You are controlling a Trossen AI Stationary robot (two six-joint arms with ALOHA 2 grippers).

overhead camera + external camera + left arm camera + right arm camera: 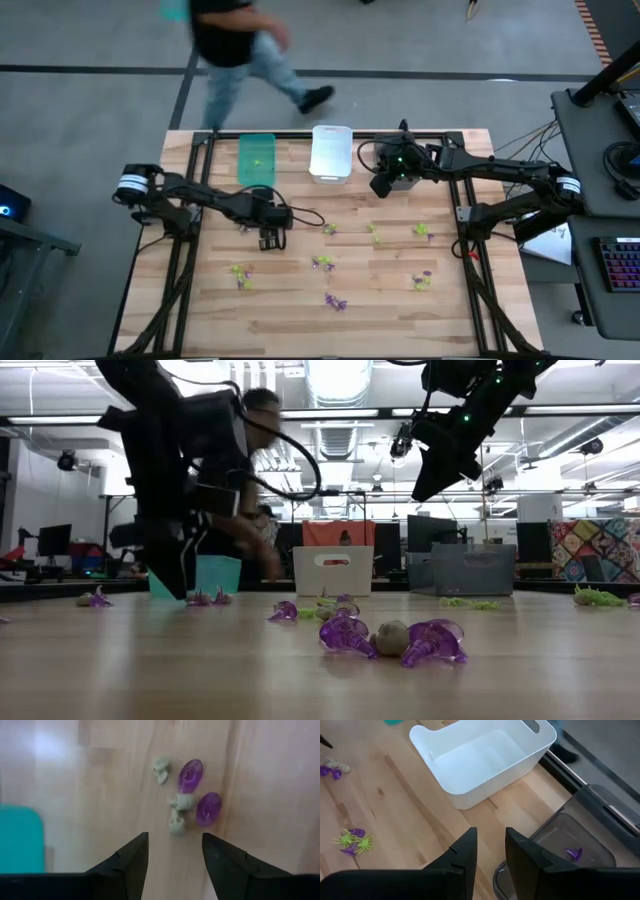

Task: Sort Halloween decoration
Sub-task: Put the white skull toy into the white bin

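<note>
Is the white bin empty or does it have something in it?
Empty, as far as shown: the right wrist view looks into the white bin and its visible floor is bare.

A wooden table top is seen level, with two translucent purple plastic trinkets and a greyish round trinket touching between them in front. Further back, a teal rectangular bin, a white rectangular bin and a grey rectangular bin are lined up. A blurred person is seen behind the teal bin.
</note>
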